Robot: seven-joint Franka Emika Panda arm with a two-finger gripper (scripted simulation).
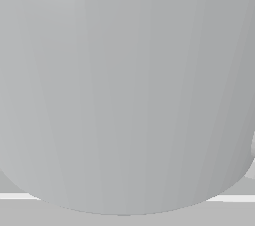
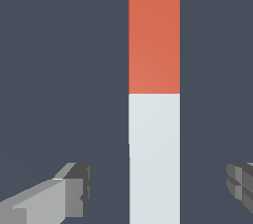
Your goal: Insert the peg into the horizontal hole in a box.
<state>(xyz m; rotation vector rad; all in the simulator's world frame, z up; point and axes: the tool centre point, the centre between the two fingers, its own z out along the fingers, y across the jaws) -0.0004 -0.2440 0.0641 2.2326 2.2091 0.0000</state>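
Note:
In the wrist view the peg [image 2: 154, 99] lies on a dark surface, one half orange-red, the other half white. My gripper [image 2: 158, 188] is open, with one grey finger [image 2: 74, 191] on one side of the white half and the other finger [image 2: 242, 183] on the far side. Neither finger touches the peg. The box and its hole are out of view in both frames. The exterior view is filled by a large pale grey cylindrical part of the arm [image 1: 124, 100], which hides the scene.
A dark grey-blue surface [image 2: 59, 70] lies under the peg. In the exterior view a light strip [image 1: 15, 196] shows below the arm body.

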